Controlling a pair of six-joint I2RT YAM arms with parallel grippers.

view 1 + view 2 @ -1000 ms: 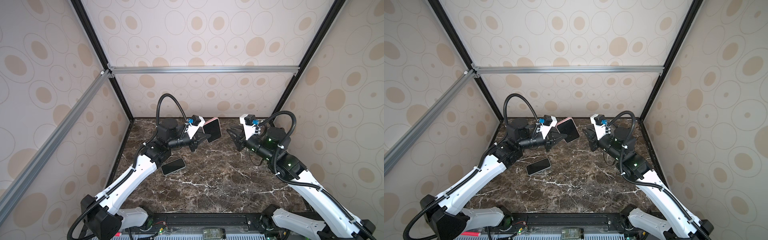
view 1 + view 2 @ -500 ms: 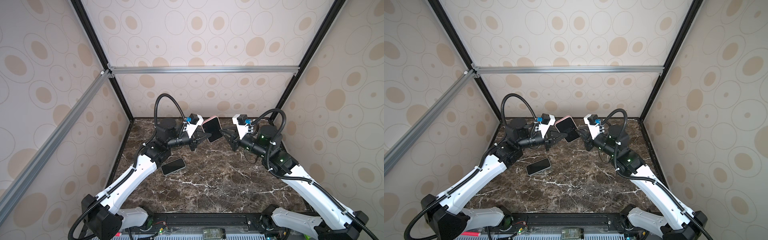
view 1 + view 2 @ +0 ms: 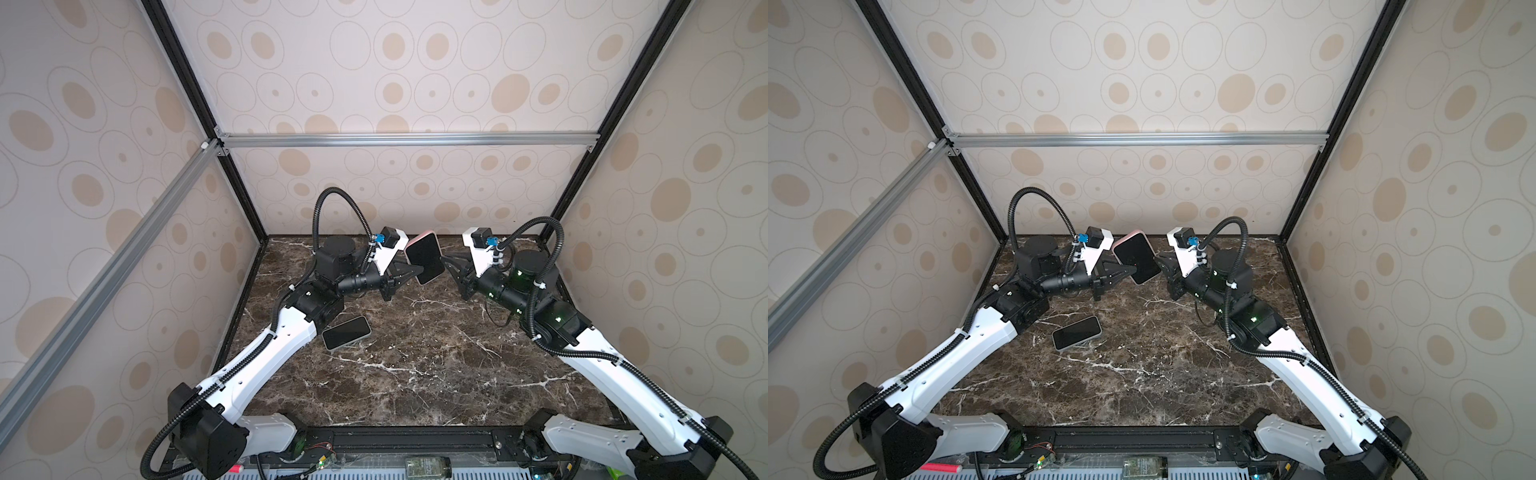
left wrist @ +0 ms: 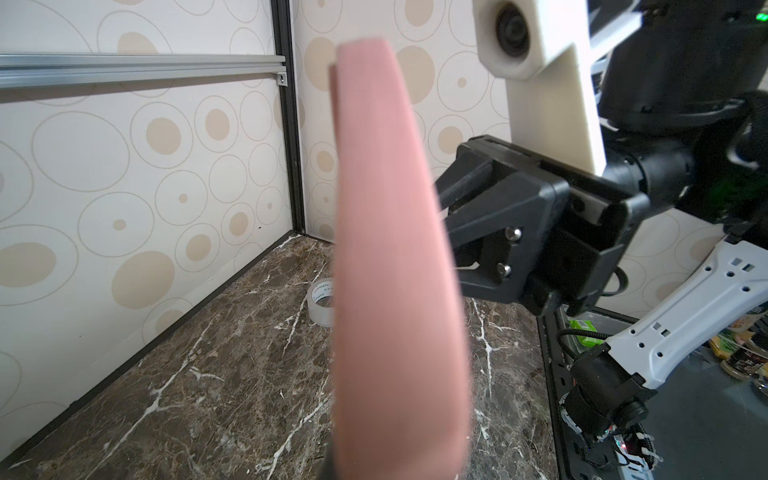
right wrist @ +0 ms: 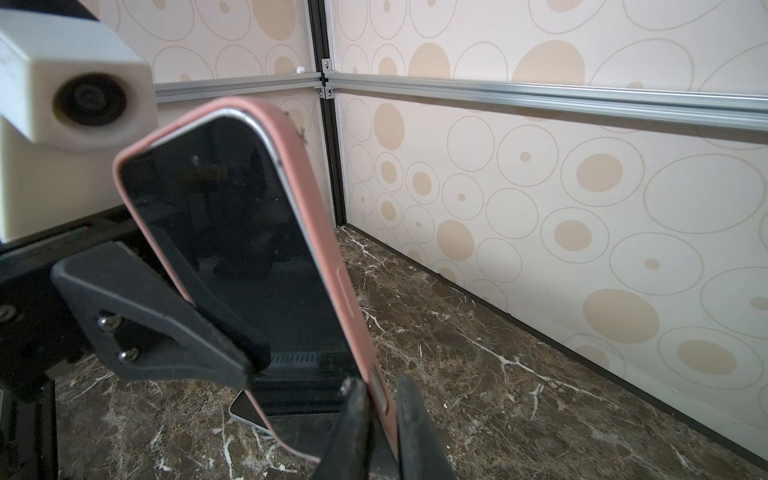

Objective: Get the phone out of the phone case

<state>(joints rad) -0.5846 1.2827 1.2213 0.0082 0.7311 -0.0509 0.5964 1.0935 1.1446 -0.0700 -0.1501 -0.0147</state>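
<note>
Right claw [image 3: 449, 262] has come in against the edge of the phone [image 3: 424, 259].
Left claw [image 3: 415, 272] clamps the phone, still in its pink phone case [image 4: 395, 249], aloft over the tabletop [image 3: 415, 374]. The right claw's jaws stand narrow astride the case's edge; whether they pinch it I cannot tell. A second phone [image 3: 346, 332] lies flat below.
</note>
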